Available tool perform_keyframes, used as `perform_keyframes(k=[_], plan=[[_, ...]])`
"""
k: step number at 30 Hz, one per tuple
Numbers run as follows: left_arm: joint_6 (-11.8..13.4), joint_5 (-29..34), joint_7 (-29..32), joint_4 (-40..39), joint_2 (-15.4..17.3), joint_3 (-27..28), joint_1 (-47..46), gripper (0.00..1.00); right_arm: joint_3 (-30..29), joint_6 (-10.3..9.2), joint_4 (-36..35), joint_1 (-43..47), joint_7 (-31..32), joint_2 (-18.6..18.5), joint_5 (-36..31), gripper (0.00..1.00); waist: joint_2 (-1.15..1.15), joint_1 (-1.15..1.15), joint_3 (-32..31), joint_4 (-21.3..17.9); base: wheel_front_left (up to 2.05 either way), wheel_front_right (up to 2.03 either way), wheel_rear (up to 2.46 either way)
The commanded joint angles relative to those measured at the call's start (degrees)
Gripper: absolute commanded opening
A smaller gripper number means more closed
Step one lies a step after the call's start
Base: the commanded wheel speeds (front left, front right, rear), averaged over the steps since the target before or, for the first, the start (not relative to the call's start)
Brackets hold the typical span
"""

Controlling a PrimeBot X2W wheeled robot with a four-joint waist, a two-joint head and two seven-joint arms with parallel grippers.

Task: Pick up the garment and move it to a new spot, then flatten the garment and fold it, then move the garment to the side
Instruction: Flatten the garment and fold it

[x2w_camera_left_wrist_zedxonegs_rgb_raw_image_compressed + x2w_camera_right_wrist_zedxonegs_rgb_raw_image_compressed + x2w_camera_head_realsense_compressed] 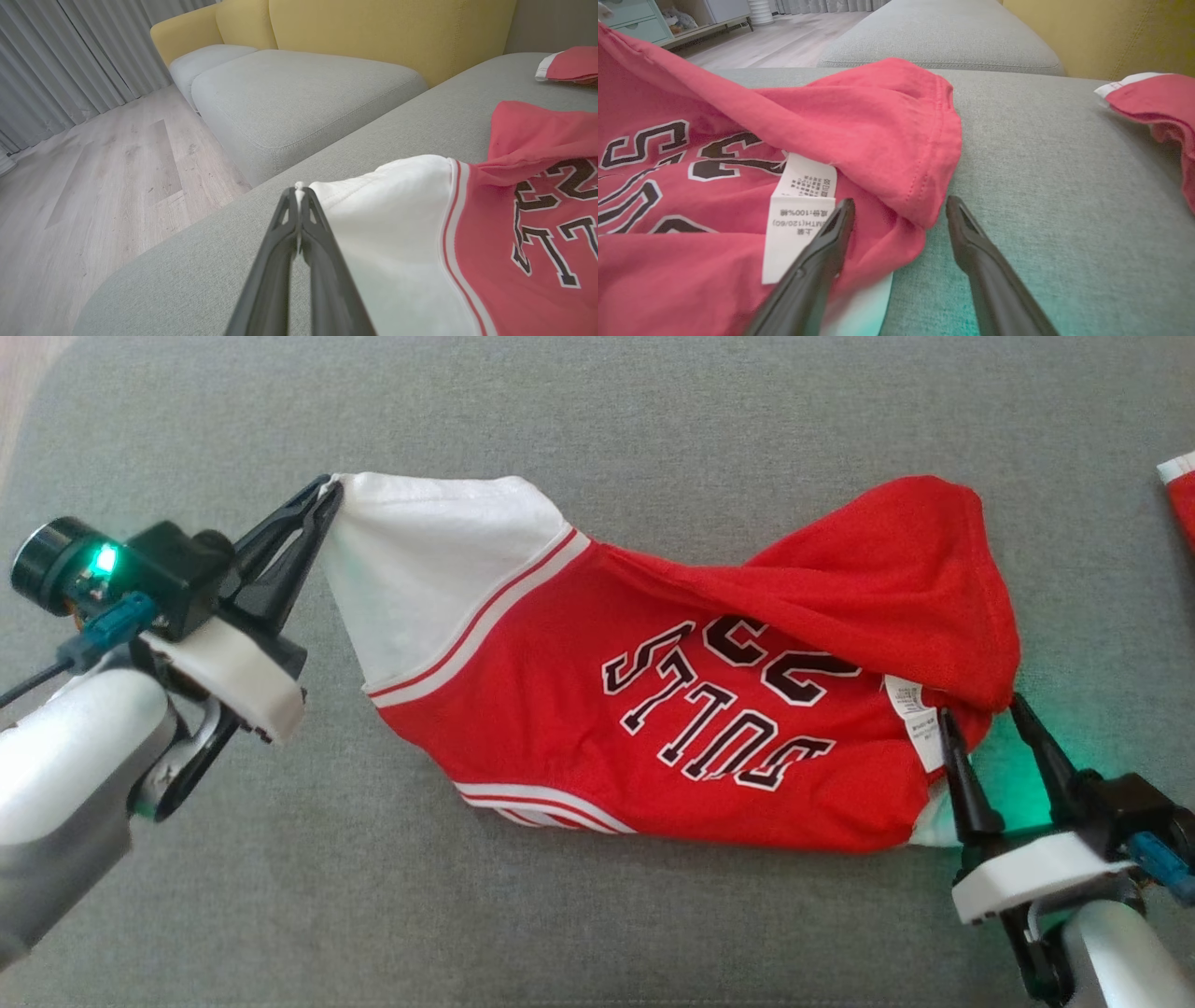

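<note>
The red shirt (pixel 672 709) lies crumpled on the grey seat (pixel 597 411), with its black letters (pixel 728 700) facing up. Far to the left of the letters, the left gripper (pixel 325 495) is squeezed tight on the edge of the white sleeve (pixel 429 560). Just to the right of the letters, next to the white tag (pixel 910 709), the right gripper (pixel 980 707) is wide open and holds nothing. One of its fingers is over the shirt by the tag, the other is over the bare seat, and the shirt's bottom corner sits between them. Above and to the right of the letters, a big red flap is folded back over the shirt. I think the job now is to make the shirt flat. To do it well, the right gripper should go low and close on that corner, not on the tag alone. Then both grippers should pull gently away from the letters so the flap falls open. Pull slowly, or the sleeve may slip out. Another red cloth (pixel 1178 490) lies far right of the letters, so keep clear of it.
</note>
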Motion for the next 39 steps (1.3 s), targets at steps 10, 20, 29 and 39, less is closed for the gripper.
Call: perform_keyframes(k=[10, 20, 29, 39], plan=[[0.42, 0.66, -1.35, -0.20, 2.64, 3.17, -2.38, 0.00, -0.87, -0.04, -3.45, -1.41, -0.22, -0.25, -0.69, 0.00, 0.00, 0.00, -0.66, 0.05, 0.00, 0.00, 0.00], [1.65, 5.08, -5.77, -4.19, 3.32, 7.04, -4.92, 0.00, -10.78, -0.04, -16.03, -2.80, -0.22, -0.18, 0.02, 0.00, 0.00, 0.00, -8.65, -1.32, 0.00, 0.00, 0.00], [-1.37, 8.89, -5.59, -10.17, 2.12, 13.17, -15.81, 0.00, -13.41, -0.04, -24.12, -14.45, 4.25, -8.02, -0.54, 0.00, 0.00, 0.00, -8.81, -1.05, 0.00, 0.00, 0.00], [-8.46, 14.28, -5.11, 15.29, -9.17, 15.25, -38.92, 0.00, -0.96, -0.04, -3.16, -50.16, 8.03, -14.26, 3.49, 0.00, 0.00, 0.00, 5.17, -1.28, 0.00, 0.00, 0.00]])
